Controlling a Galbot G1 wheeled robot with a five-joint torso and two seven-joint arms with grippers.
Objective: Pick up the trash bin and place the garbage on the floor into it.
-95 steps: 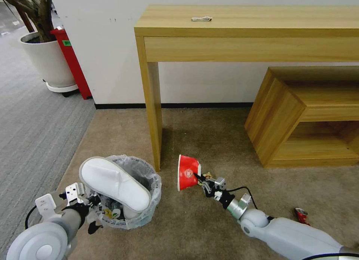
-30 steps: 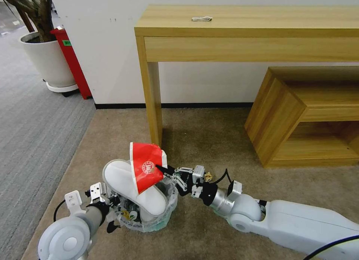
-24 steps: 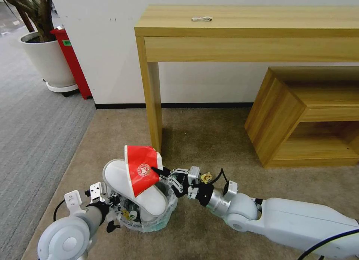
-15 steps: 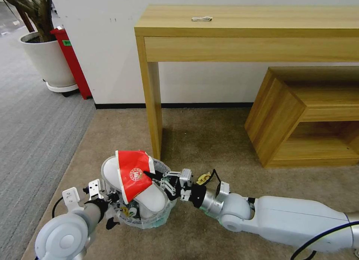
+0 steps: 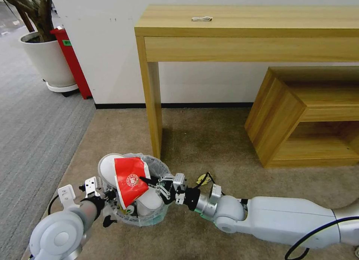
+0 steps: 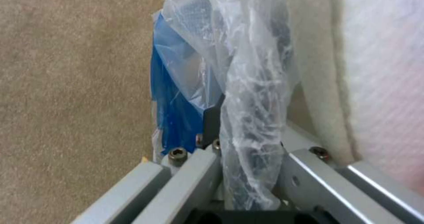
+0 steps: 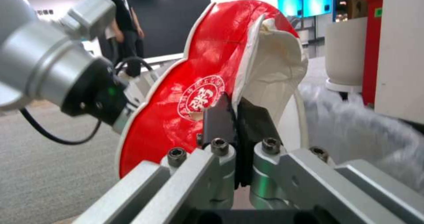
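The trash bin (image 5: 149, 217), lined with a crinkled white bag, is held low over the beige floor (image 5: 209, 140). My left gripper (image 5: 108, 198) is shut on its left rim; the left wrist view shows the bag (image 6: 251, 84) and the blue base (image 6: 172, 111) pinched there. A white slipper (image 5: 108, 166) pokes out of the bin. My right gripper (image 5: 144, 181) is shut on a flattened red paper cup (image 5: 129, 179) right above the bin's mouth. In the right wrist view the red cup (image 7: 194, 94) stands up from the jaws.
A wooden desk leg (image 5: 152, 103) stands just behind the bin. A low wooden shelf unit (image 5: 306, 118) is at the right. A small yellow scrap (image 5: 203, 176) lies on the carpet by my right wrist. A white planter (image 5: 46, 58) and red box (image 5: 73, 61) sit far left.
My right gripper carried the red cup from the floor leftward and lifted it over the bin. The bin shifted right, then slightly back left.
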